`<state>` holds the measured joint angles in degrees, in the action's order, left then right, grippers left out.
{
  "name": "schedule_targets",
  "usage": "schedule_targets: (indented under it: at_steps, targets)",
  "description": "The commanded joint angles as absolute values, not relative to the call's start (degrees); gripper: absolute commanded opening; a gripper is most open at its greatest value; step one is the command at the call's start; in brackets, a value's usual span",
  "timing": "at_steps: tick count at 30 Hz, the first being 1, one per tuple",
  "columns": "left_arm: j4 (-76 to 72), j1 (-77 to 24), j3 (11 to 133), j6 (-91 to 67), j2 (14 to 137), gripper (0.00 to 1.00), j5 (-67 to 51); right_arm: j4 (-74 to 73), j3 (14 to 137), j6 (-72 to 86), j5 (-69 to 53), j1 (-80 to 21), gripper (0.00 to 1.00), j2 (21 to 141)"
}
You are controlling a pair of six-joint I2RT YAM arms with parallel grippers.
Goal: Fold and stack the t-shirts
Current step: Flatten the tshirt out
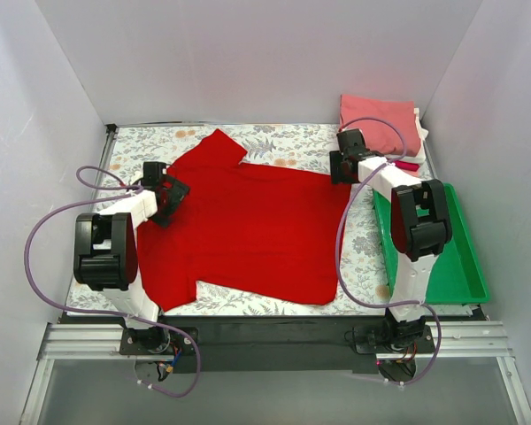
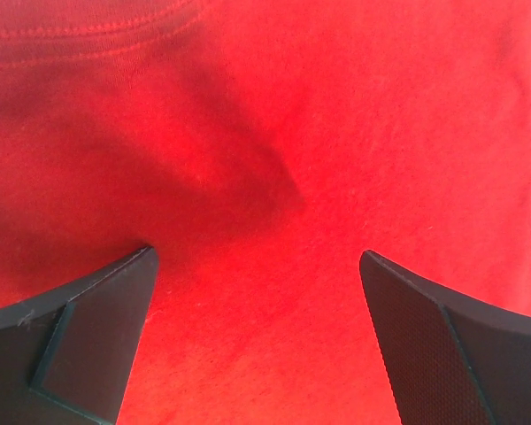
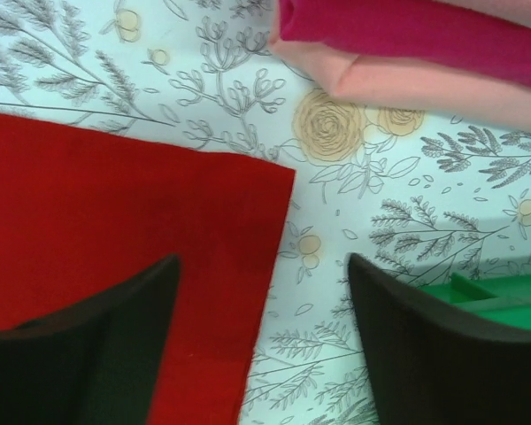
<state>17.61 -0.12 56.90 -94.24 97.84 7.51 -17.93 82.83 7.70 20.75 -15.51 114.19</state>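
A plain bright red t-shirt (image 1: 248, 226) lies spread flat on the flowered table cover, neck end to the left, one sleeve pointing to the back. My left gripper (image 1: 170, 197) is open just above the shirt's left part; the left wrist view shows only red cloth (image 2: 274, 177) between its fingers. My right gripper (image 1: 343, 166) is open above the shirt's far right corner (image 3: 248, 186), one finger over the cloth, one over the cover. A stack of folded shirts (image 1: 380, 124), salmon-pink on top, sits at the back right; its crimson and peach layers (image 3: 407, 44) show in the right wrist view.
A green plastic tray (image 1: 460, 257) stands along the right edge, under the right arm; a corner of it (image 3: 487, 297) shows in the right wrist view. White walls close in the table on three sides. The flowered cover (image 1: 283, 140) shows around the shirt.
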Motion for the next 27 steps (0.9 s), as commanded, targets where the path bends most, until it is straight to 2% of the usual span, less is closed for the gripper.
schedule_targets:
  at_steps: [1,2,6,12,17,18,27]
  targets:
    - [21.71,-2.11,60.11,-91.32,95.28,0.98,10.97,-19.25,84.12,7.82,17.68,-16.87,0.88,108.2]
    - [22.41,-2.54,61.07,-90.01,95.19,0.98,11.77,-19.25,83.5,8.52,16.27,-17.14,0.98,107.5]
    - [23.11,-2.64,66.96,-86.68,97.02,0.98,10.29,-18.02,78.5,9.14,7.58,-19.94,0.98,105.12]
    - [23.81,-2.9,78.82,-79.82,105.63,0.98,4.93,-17.14,77.43,11.34,7.38,-22.41,0.98,107.39]
    - [28.72,-2.9,90.94,-72.52,119.42,0.98,10.02,-19.33,85.51,9.14,7.47,-22.32,0.98,115.3]
    - [30.74,-2.9,96.36,-72.51,121.53,0.98,10.98,-19.86,86.56,9.14,7.47,-22.24,0.98,116.97]
    - [31.9,-2.9,104.85,-70.66,132.53,0.98,8.17,-20.65,95.78,8.88,1.95,-20.22,0.98,127.33]
